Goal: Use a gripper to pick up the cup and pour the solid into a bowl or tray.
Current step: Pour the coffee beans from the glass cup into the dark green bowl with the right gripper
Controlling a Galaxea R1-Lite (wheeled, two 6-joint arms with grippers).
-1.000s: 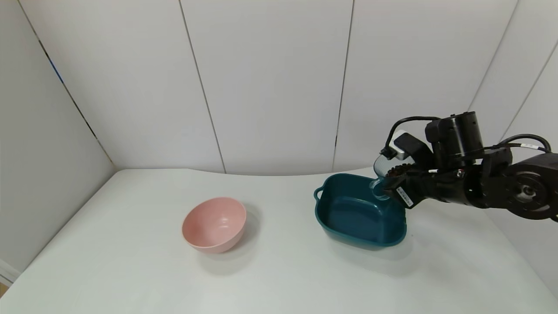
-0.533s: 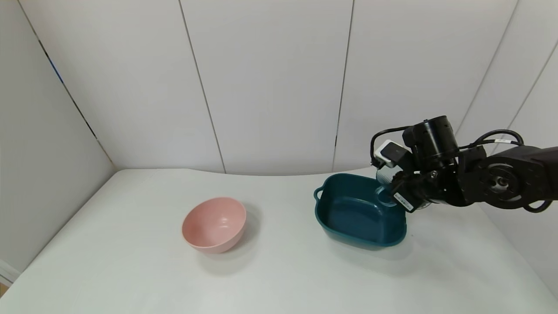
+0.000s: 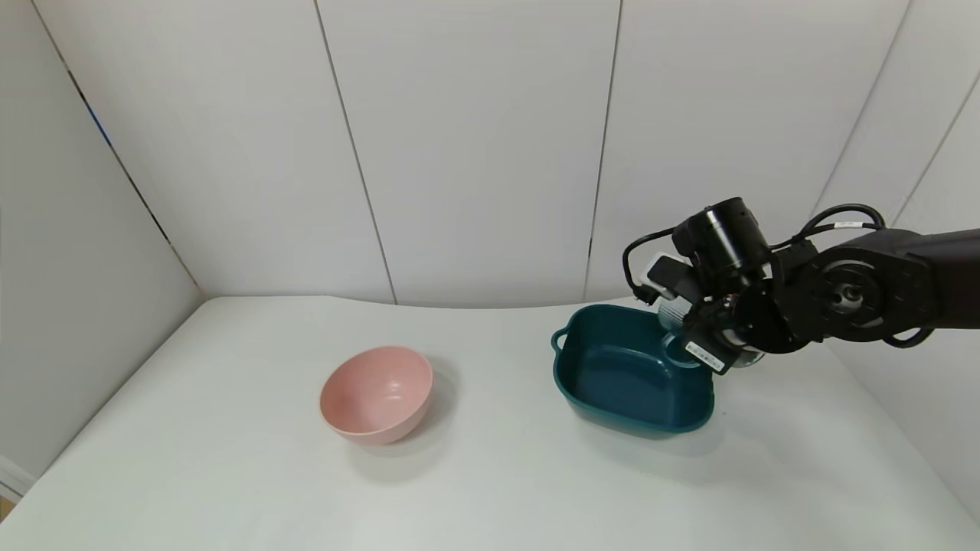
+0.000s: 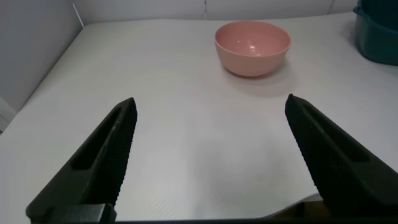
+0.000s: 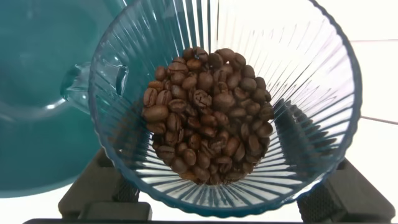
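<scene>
My right gripper [image 3: 708,337] is shut on the cup [image 3: 674,315], a ribbed translucent blue-grey mug, and holds it in the air over the right rim of the dark teal basin [image 3: 612,398]. The wrist is rolled and the cup tilts toward the basin. In the right wrist view the cup [image 5: 311,93] fills the picture, with brown coffee beans [image 5: 208,115] heaped inside and its loop handle [image 5: 81,87] over the teal basin [image 5: 37,74]. The basin looks empty in the head view. My left gripper [image 4: 211,155] is open and empty, low over the table's left side.
A round pink bowl [image 3: 376,393] stands left of the basin, also in the left wrist view [image 4: 252,47]. The white table [image 3: 230,474] is walled by white panels at the back and sides.
My right arm has rolled its wrist, tilting the cup further. The beans seen in the cup's mouth earlier are now hidden in the head view.
</scene>
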